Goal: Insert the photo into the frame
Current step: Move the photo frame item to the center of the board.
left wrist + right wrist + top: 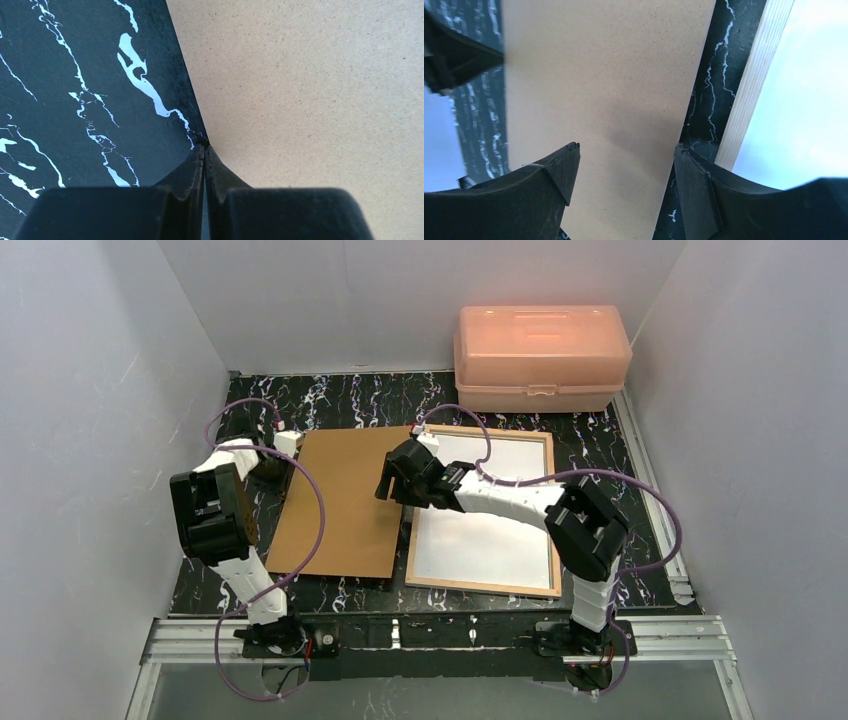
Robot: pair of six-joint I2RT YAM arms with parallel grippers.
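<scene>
Marbled bench [340, 400] is bearing board [345, 505] beside frame [480, 585]. Left tool [205, 147] is resting closed at board's edge; right tool [626, 150], spread wide, needs centring over opposite edge.

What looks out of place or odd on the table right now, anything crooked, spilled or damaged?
Nothing looks spilled or damaged. The brown board lies flat beside the frame, with only a narrow strip of table between them. The one oddity is that the photo, that same board, lies plain side up.

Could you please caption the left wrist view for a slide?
Left claw shut at the edge of the brown board on the marbled table.
</scene>
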